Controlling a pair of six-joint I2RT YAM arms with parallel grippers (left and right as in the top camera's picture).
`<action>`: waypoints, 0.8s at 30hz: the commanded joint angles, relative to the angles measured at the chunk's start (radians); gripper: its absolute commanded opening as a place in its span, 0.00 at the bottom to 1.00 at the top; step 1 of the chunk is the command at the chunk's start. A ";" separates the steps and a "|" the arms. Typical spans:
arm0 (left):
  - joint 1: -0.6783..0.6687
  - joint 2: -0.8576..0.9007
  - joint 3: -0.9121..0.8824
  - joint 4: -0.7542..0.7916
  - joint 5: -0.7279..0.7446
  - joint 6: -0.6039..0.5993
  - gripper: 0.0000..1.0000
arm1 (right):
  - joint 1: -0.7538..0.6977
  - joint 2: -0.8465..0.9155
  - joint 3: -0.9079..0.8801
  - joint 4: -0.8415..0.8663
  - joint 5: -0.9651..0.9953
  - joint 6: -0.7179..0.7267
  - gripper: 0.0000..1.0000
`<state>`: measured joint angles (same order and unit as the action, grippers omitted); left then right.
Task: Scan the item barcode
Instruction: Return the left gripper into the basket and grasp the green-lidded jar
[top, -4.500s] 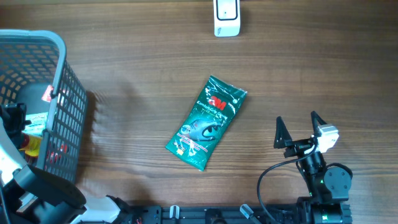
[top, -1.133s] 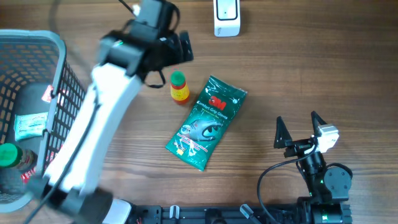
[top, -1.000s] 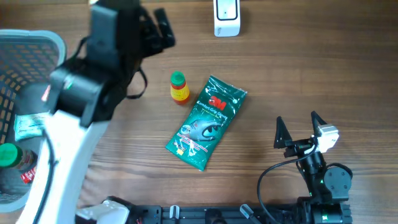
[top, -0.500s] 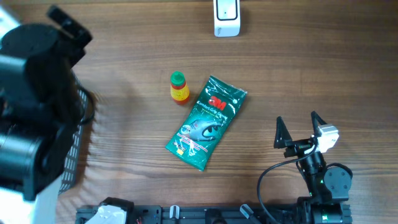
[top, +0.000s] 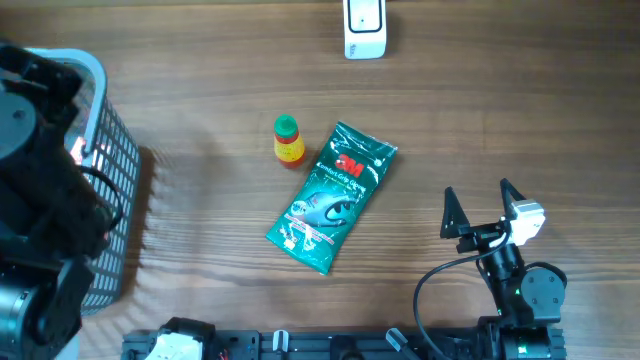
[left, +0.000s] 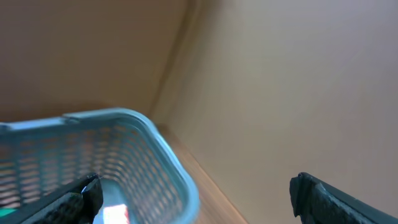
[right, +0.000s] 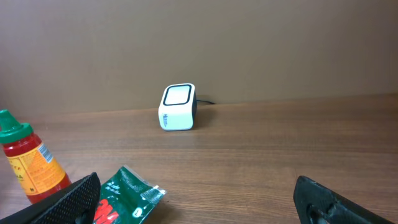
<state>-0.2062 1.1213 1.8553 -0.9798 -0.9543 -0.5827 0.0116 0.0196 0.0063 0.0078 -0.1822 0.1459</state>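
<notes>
A small red sauce bottle (top: 287, 140) with a green cap stands upright on the wooden table, just left of a green 3M packet (top: 333, 197) lying flat. The white barcode scanner (top: 365, 28) sits at the table's far edge. My right gripper (top: 480, 205) rests open near the front right, empty; its wrist view shows the bottle (right: 28, 165), the packet's corner (right: 124, 193) and the scanner (right: 177, 107) ahead. My left arm (top: 40, 200) hovers over the basket. The left gripper (left: 196, 190) is open and empty, above the basket's rim (left: 168, 155).
The grey-blue mesh basket (top: 95, 75) stands at the left edge, mostly hidden under the left arm; something red and white (left: 115, 214) shows inside it. A black cable (top: 430, 280) loops by the right arm's base.
My left arm has swung back from the middle of the table to above the basket, leaving the bottle standing beside the packet. The right arm has not moved.
</notes>
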 joint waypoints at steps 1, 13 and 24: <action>0.106 0.026 0.002 0.003 -0.143 -0.010 1.00 | 0.002 -0.006 -0.001 0.005 0.006 0.013 1.00; 0.752 0.286 -0.010 -0.480 0.369 -0.425 1.00 | 0.002 -0.006 -0.001 0.005 0.006 0.013 1.00; 1.041 0.381 -0.455 -0.160 0.546 -0.608 1.00 | 0.002 -0.006 -0.001 0.005 0.006 0.013 1.00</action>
<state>0.8253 1.5055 1.4815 -1.2106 -0.4183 -1.1320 0.0116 0.0196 0.0063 0.0078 -0.1822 0.1463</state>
